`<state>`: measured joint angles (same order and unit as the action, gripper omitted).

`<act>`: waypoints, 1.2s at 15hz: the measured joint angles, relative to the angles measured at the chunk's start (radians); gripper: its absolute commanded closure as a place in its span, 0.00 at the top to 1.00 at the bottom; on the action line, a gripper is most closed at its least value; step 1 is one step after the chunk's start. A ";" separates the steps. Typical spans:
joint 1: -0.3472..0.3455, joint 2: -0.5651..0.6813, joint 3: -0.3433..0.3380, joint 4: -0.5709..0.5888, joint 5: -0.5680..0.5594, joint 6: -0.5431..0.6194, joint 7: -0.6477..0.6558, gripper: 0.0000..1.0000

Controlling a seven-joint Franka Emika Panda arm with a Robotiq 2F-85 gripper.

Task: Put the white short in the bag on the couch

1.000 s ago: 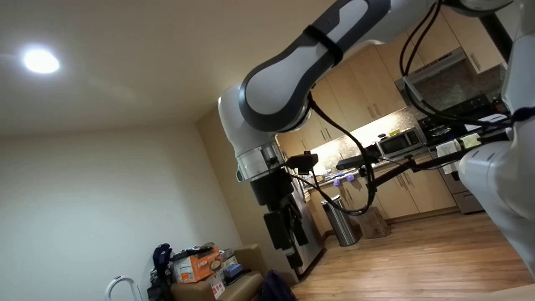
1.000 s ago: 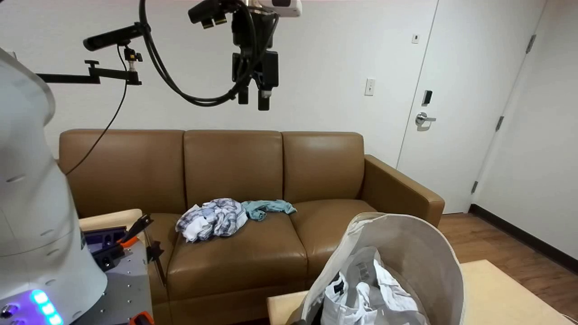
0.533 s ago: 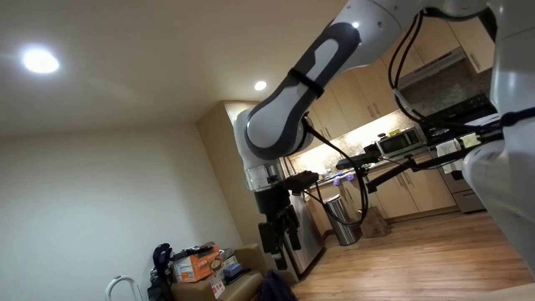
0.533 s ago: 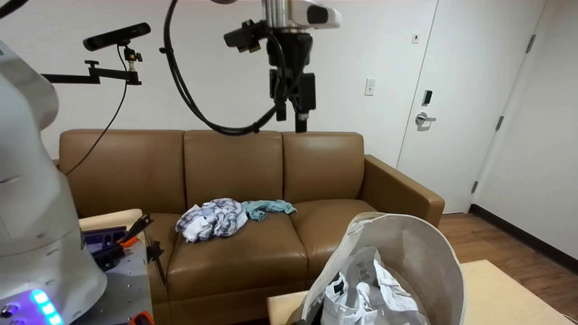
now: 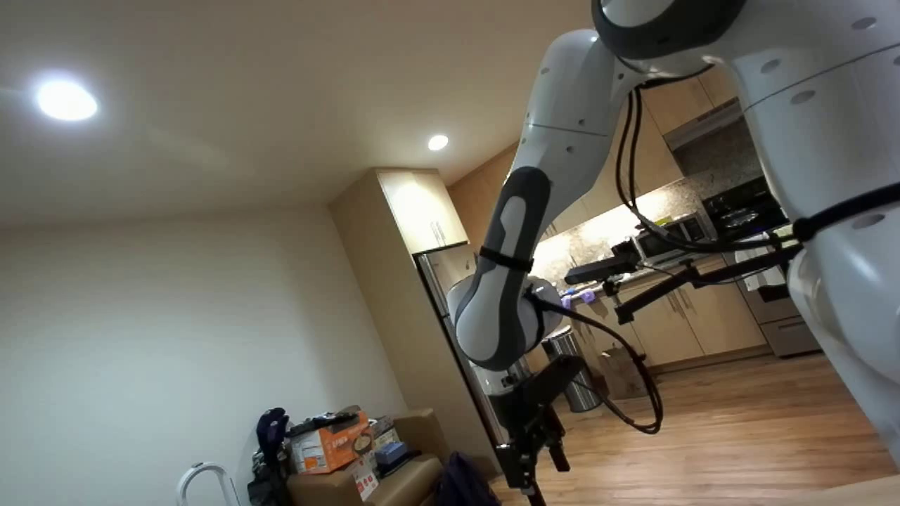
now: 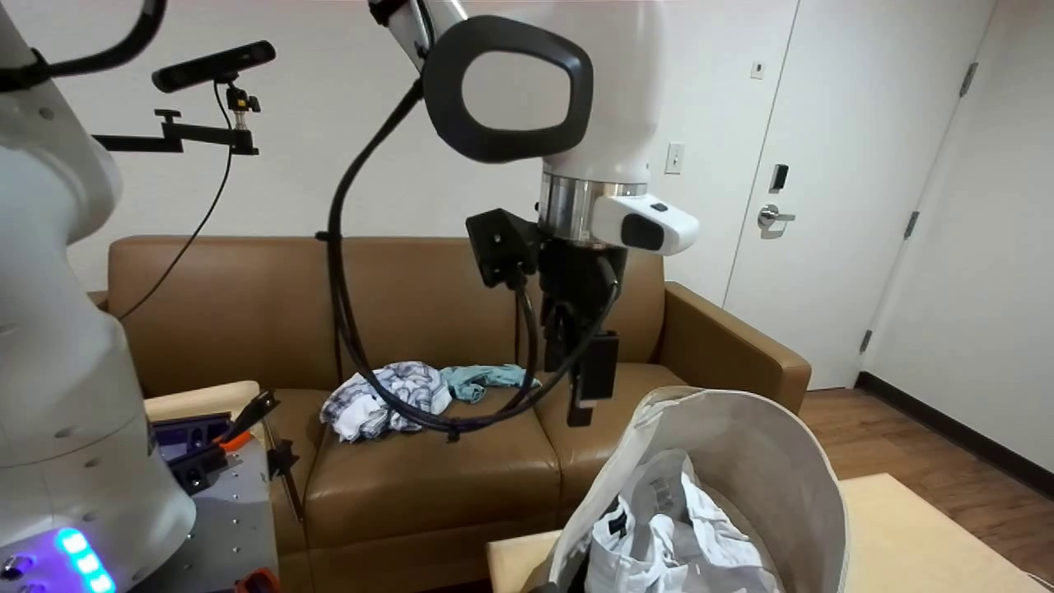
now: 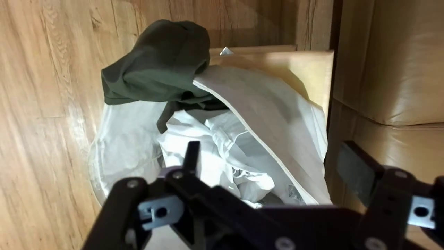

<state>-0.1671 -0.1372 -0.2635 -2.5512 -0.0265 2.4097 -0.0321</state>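
My fingers (image 7: 360, 172) hang parted wide, released, over the mouth of a pale fabric bag (image 7: 274, 107), as the wrist view shows, one of them crossing in front of the white shorts (image 7: 216, 166) that lie crumpled inside. A dark green garment (image 7: 159, 62) drapes over the bag's rim, a narrow end hanging down inside beside the shorts. The bag stands on a light wood table (image 6: 930, 531), which in an exterior view sits before a brown leather couch (image 6: 457, 486). On the couch's middle seat, past my looping black cable (image 6: 333, 255), lies a rumpled plaid garment (image 6: 414, 383), with a teal cloth (image 6: 486, 379) touching its side. My arm (image 5: 562, 158), in both exterior views, points its wrist downward, a black camera (image 6: 501, 245) mounted just beside it. Another camera (image 6: 214, 66) sits on a slim black boom (image 6: 206, 136), and a white door (image 6: 856, 165) stands beyond the couch. In an exterior view, an orange box (image 5: 341, 443) rests among piled goods near a pale wall (image 5: 176, 316), and wooden kitchen cabinets (image 5: 692, 327) stand across a plank floor (image 5: 738, 436) behind my arm.
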 measured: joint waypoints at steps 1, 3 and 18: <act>0.000 -0.004 0.005 0.003 0.000 0.000 0.000 1.00; 0.000 -0.025 0.014 0.003 0.000 -0.003 0.000 1.00; -0.031 0.650 -0.005 0.343 -0.011 0.258 0.036 1.00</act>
<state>-0.1978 0.5124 -0.2685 -2.2080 -0.0371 2.6674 0.0043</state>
